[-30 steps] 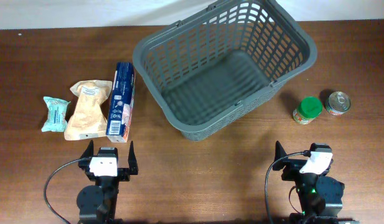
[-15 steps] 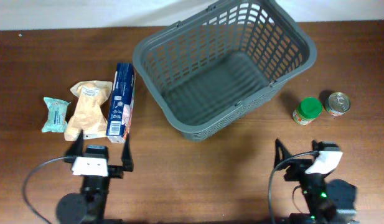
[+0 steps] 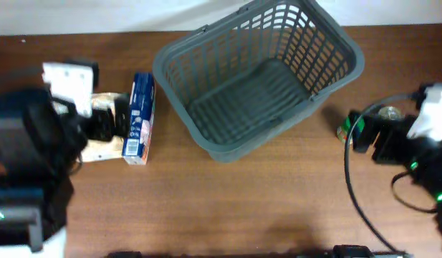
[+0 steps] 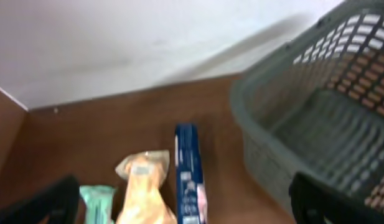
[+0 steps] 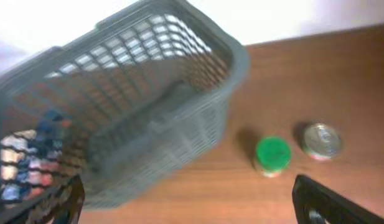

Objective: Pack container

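The large dark grey basket stands empty at the back centre, tilted diagonally; it also shows in the left wrist view and the right wrist view. My left gripper is open and empty, raised over the left-hand groceries: a blue box, a tan pouch and a mint packet. My right gripper is open and empty, raised near a green-lidded jar and a tin can. Its fingers frame bare table in front of the basket.
The blue box lies close to the basket's left corner. The left arm hides the mint packet and most of the tan pouch from overhead. A white wall runs behind the table's far edge.
Both arms have lifted from the front edge and swung forward: the left over the packets at left, the right toward the jar and can. No item has moved.
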Action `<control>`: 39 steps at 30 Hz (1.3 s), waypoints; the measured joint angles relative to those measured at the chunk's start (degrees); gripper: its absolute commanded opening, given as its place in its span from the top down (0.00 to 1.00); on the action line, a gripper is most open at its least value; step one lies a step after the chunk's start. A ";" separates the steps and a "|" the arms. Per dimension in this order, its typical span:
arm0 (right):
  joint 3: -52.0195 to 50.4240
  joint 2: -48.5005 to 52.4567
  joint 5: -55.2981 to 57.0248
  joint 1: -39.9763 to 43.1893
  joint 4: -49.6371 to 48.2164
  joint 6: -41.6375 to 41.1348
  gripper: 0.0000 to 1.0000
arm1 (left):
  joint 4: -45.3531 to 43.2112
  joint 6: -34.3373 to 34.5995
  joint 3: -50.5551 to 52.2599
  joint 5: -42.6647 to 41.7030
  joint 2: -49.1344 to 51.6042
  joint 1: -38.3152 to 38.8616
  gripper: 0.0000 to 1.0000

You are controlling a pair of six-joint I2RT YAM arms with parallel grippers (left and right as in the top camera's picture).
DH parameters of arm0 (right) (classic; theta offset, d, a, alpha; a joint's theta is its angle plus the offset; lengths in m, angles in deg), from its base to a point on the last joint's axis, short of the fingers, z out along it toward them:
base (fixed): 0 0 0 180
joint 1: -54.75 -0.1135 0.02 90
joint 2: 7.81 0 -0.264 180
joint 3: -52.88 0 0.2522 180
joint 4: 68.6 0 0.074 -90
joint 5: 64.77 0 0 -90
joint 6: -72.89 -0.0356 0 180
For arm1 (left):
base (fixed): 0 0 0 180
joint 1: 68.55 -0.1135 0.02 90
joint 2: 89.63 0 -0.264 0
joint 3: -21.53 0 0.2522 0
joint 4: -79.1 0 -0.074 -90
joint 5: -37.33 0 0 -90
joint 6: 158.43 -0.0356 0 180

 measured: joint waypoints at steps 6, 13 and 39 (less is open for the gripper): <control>13.29 9.05 -5.70 0.00 0.87 0.63 0.01 | 3.02 -0.37 -10.51 -3.08 6.78 0.00 0.01; 14.01 19.98 -6.69 0.00 0.90 0.76 0.05 | 6.36 -0.31 -10.93 -5.03 8.35 0.00 0.38; 22.64 34.97 -3.54 -0.81 4.61 -10.12 0.96 | 27.30 11.50 -11.15 4.90 14.75 44.78 0.98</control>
